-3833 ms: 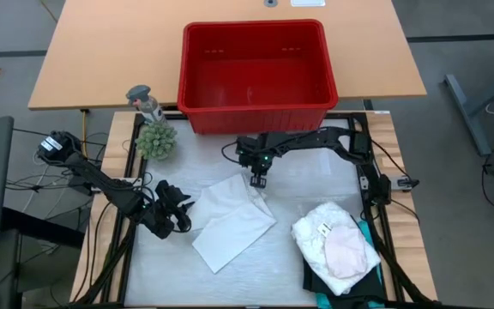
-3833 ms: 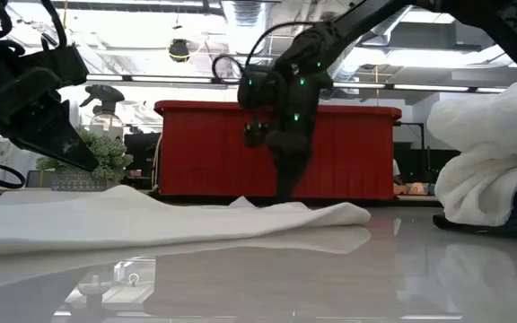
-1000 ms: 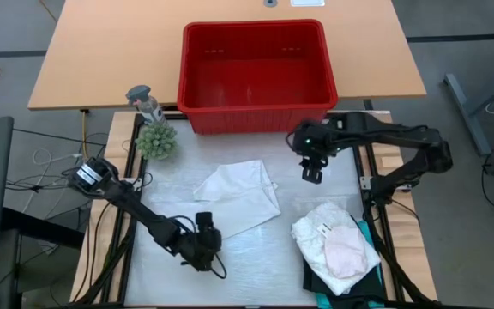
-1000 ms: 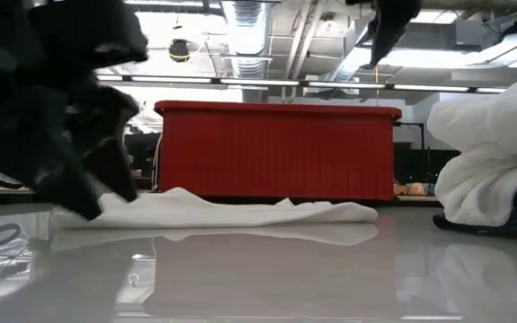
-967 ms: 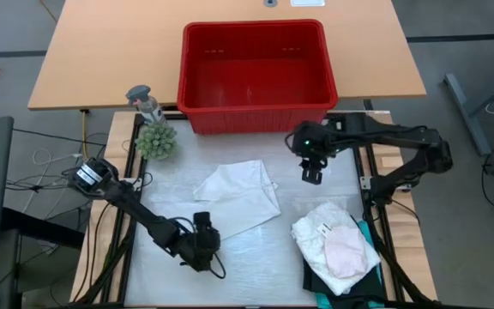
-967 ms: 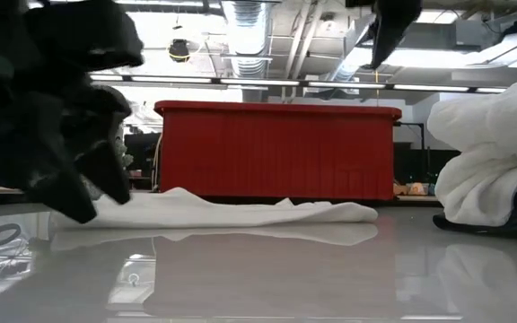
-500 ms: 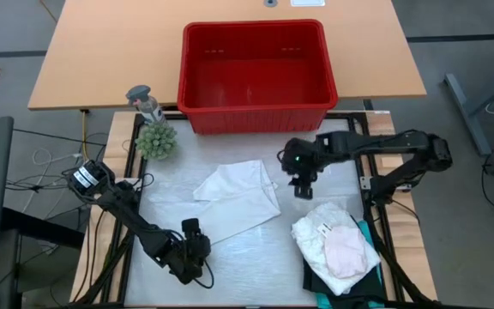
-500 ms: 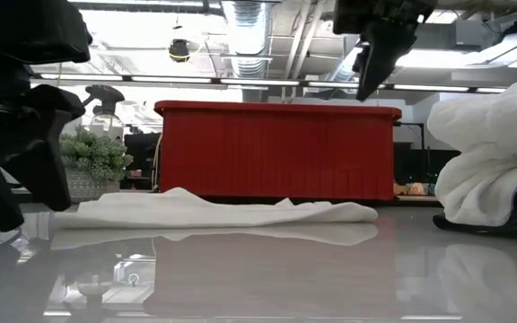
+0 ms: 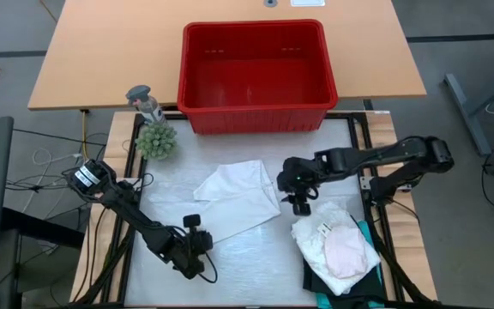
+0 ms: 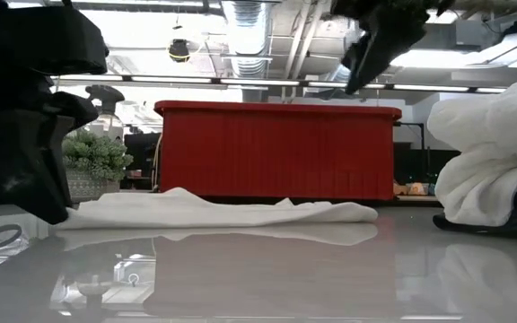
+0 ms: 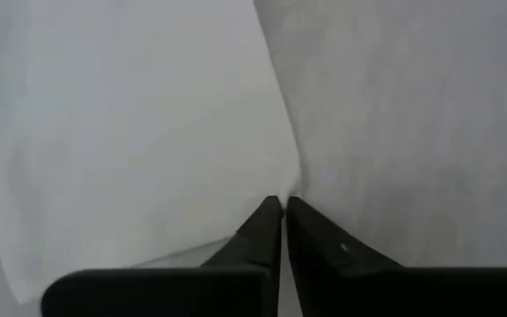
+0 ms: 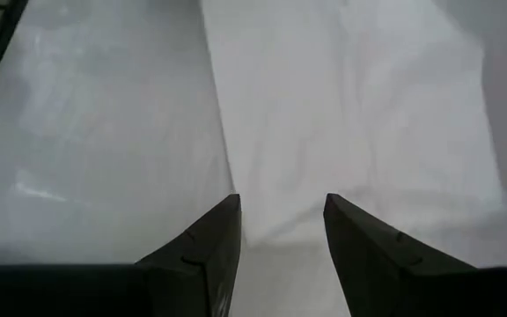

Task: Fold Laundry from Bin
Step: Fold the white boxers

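Observation:
A small white cloth (image 9: 240,199) lies flat on the table in front of the red bin (image 9: 256,73), also seen in the low view as a low cloth (image 10: 223,212). My left gripper (image 9: 197,233) is down at the cloth's near left corner, shut there (image 11: 282,210). My right gripper (image 9: 299,204) hangs open above the cloth's right edge (image 12: 236,158), one finger over the cloth and one over bare table, touching nothing. Folded laundry (image 9: 337,245), white with a pink piece on top, is stacked at the near right. My left gripper has its fingertips (image 11: 271,216) closed together right at the cloth's near left corner (image 11: 290,187), slanting down from the table's near left side. The tips themselves hide how many layers lie between them. The cloth lies flat and slack on the table.
A spray bottle (image 9: 147,103) and a small green plant (image 9: 156,140) stand at the far left of the mat. The bin (image 10: 276,148) closes off the far side. The folded stack (image 10: 492,161) rises at the right. Bare table lies between the cloth and the stack.
My left gripper has moved toward the table's near side to the cloth's near corner and has shut. My right gripper has risen and moved toward the near right, from near the bin to the cloth's right edge, opening. The cloth has kept still.

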Robot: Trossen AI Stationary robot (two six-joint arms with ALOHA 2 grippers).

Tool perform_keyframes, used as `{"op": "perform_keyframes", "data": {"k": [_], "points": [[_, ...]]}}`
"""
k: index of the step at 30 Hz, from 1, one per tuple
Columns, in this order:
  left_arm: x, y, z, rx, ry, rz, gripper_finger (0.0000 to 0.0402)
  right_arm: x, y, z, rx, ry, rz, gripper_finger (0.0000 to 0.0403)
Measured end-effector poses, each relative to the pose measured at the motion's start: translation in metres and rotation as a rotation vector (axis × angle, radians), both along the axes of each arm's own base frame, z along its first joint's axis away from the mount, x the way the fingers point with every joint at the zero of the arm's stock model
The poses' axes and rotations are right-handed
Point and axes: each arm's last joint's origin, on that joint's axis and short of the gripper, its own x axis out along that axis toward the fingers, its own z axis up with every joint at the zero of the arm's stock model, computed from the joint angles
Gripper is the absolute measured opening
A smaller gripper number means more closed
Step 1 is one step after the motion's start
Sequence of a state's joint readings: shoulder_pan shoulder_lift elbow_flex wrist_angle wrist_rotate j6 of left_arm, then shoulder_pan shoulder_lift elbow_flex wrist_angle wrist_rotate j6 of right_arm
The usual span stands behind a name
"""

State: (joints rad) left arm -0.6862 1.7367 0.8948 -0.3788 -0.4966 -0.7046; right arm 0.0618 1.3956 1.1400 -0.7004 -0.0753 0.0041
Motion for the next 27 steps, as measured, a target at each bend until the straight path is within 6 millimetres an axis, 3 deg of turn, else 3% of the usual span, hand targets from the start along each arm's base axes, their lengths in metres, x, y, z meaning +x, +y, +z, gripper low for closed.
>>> {"op": "perform_keyframes", "data": {"k": [4, 13, 21, 27], "points": [[0.002, 0.003, 0.000, -0.003, 0.000, 0.009, 0.0003, 0.014, 0.008, -0.004, -0.081, -0.082, 0.146, 0.0189], [0.002, 0.005, -0.001, -0.039, 0.018, 0.045, 0.0000, 0.051, 0.024, -0.071, -0.051, 0.061, 0.371, 0.0201], [0.002, 0.005, -0.001, -0.051, 0.021, 0.063, 0.0000, 0.059, 0.035, -0.124, -0.064, 0.265, 0.378, 0.0232], [0.002, 0.005, -0.001, -0.047, 0.017, 0.066, 0.0000, 0.063, 0.037, -0.134, -0.073, 0.283, 0.307, 0.0217]]}}
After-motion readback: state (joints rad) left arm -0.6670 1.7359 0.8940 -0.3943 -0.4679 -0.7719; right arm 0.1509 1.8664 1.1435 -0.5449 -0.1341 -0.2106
